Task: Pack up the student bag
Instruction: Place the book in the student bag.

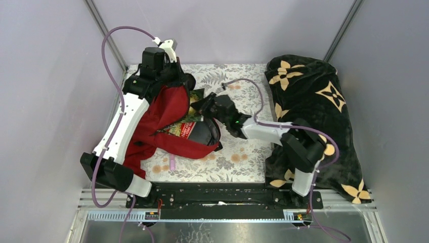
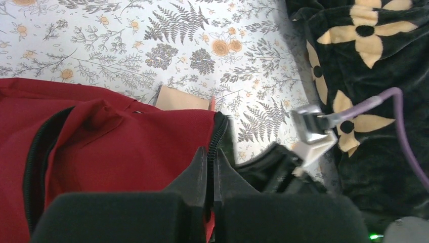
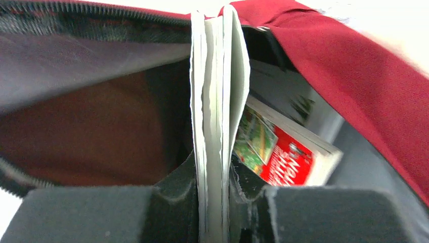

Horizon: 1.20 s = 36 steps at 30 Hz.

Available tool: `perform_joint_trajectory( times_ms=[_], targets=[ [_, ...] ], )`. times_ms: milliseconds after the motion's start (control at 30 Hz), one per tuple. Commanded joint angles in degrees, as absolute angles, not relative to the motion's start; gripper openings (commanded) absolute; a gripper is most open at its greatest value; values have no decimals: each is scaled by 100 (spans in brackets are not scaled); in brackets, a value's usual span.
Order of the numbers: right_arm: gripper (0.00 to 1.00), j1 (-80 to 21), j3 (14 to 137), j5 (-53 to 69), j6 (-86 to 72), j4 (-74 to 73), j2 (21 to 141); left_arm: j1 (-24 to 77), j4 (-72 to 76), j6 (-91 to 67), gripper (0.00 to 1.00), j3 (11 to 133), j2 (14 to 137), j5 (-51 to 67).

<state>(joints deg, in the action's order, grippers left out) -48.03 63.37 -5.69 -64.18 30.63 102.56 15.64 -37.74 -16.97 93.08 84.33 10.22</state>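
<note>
Right claw [image 3: 212, 177] around booklet [image 3: 217, 76] inside bag [image 3: 354, 76]

Bench [image 1: 243, 147] is covered edge to edge by a pale floral cloth [image 2: 167, 45] with fern and orange-flower print. Directly on it:
- student bag [image 1: 167, 109], dark red, lying on the left half with its open mouth facing right, some red fabric spilling toward the near-left edge
- black blanket [image 1: 313, 96] with tan flower motifs, bunched along the whole right side from back to front, apart from the bag
- thin purple stick [image 1: 173, 163] flat on the cloth, just near of the bag; can't tell what it is
- tan flat card [image 2: 182, 98] poking out from behind the bag's edge; only its edge shows
</note>
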Motion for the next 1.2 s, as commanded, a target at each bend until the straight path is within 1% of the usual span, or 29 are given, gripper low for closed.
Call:
perform_joint_trajectory(
  times_ms=[0,67,100,133,167,267,367,467,500,667,733,833,900,1000,1067,1133,1167],
  targets=[
    [0,-5337,7460,-1443,-5805,2623,11174,1521,-3426,-1884,0,9409,8218,1316],
    [0,-5402,7904,-1409,-5753,2531,11564,1499,-3423,-1935,0,9385,8210,1358],
    [3,-5403,8116,-1192,-5699,2436,11747,1490,-3427,-1955,0,9382,8209,1351],
    [10,-5402,8358,-880,-5611,2317,11887,1494,-3429,-1959,0,9378,8206,1317],
    [26,-5403,8485,-630,-5427,2214,11987,1494,-3437,-1954,0,9376,8209,1258],
    [62,-5380,8750,-331,-4709,1369,12075,1486,-3503,-1903,0,9371,8179,1104],
    [82,-5379,8835,-386,-3870,700,11903,1485,-3500,-1881,0,9329,8139,1058],
    [96,-5379,8718,-669,-3356,243,11553,1485,-3466,-1838,0,9299,8109,1066],
    [99,-5378,8634,-760,-3209,212,11407,1481,-3442,-1822,0,9282,8104,1079],
    [100,-5369,8859,-1260,-2372,-511,10860,1436,-3439,-1817,0,9230,8129,1009],
    [100,-5349,8919,-1144,-2124,-740,10696,1378,-3392,-1843,0,9173,8153,1071],
    [100,-5302,8843,-840,-1949,-868,10423,1147,-3192,-2010,0,9024,8185,1568],
    [100,-5265,8581,-910,-1907,-815,10126,1021,-3176,-2018,0,8960,8215,1633],
    [100,-5006,7784,-1282,-2129,-514,9524,832,-3261,-1989,0,8829,8186,1522],
    [100,-4586,7179,-1379,-2648,-216,9231,704,-3178,-2052,0,8560,8115,1624],
    [97,-3944,6685,-1080,-3148,324,9154,603,-3132,-2141,0,8243,8049,1744],
    [96,-3777,6646,-959,-3253,356,9256,558,-3159,-2166,0,8089,8008,1754]
  ],
)
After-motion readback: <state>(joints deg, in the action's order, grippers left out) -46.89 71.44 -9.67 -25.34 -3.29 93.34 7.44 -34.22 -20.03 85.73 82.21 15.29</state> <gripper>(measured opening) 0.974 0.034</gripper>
